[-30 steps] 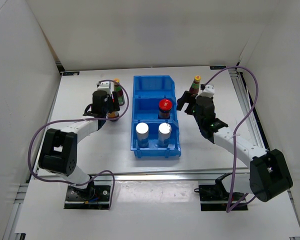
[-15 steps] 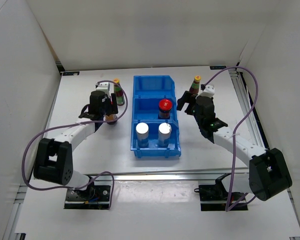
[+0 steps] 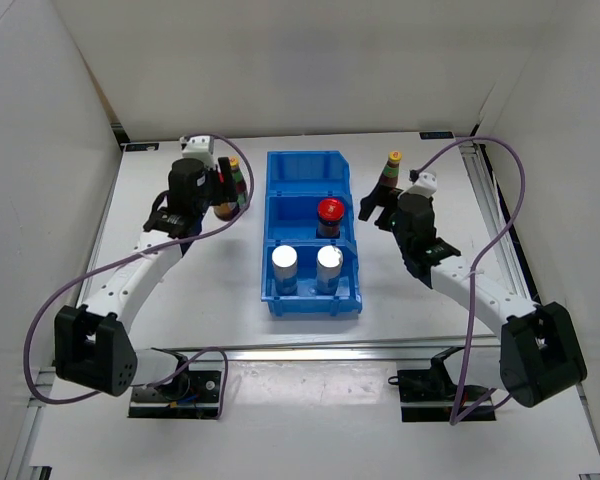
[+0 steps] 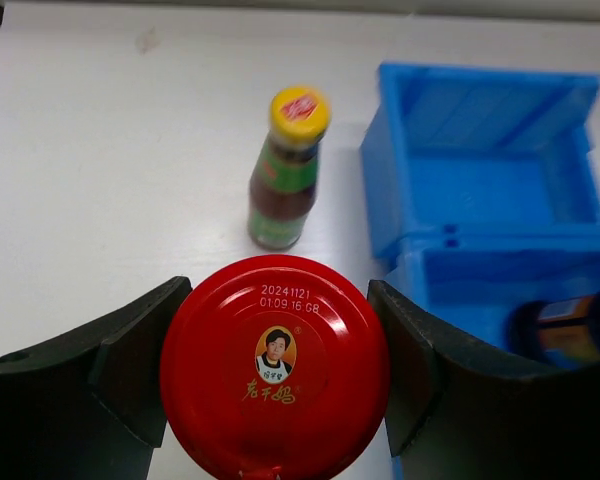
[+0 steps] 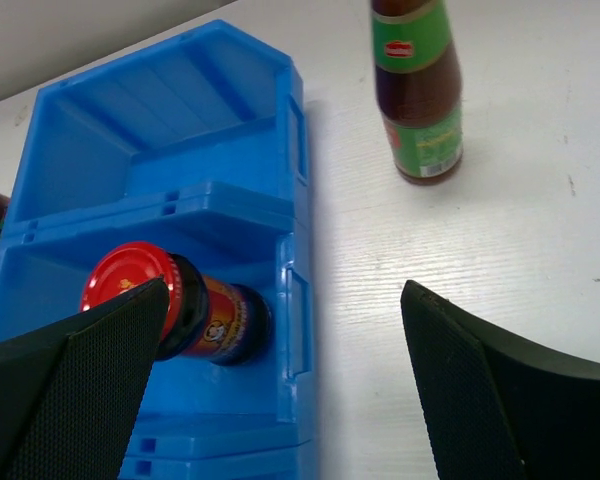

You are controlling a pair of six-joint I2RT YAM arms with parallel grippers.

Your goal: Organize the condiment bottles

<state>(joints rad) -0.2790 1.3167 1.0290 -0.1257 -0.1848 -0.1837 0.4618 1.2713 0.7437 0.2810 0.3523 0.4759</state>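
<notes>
The left gripper (image 4: 275, 370) is pinching a red-lidded jar (image 4: 275, 368) between its two dark fingers (image 4: 130, 365), one pressing each side of the lid. Just beyond it, a slim yellow-capped bottle (image 4: 285, 170) is standing upright on the white table (image 4: 100, 150), beside the blue bin (image 4: 480, 190).

The right gripper (image 5: 285, 375) is hanging spread wide and gripping nothing, over the bin's right wall. A second red-lidded jar (image 5: 175, 310) is sitting in the bin's middle compartment, by the gripper's left finger. A second slim bottle (image 5: 417, 95) is standing on the table beyond the right gripper.

Two white silver-capped bottles (image 3: 284, 266) are standing side by side in the bin's near compartment. That is making six bottles: two slim, two red-lidded, two white.
</notes>
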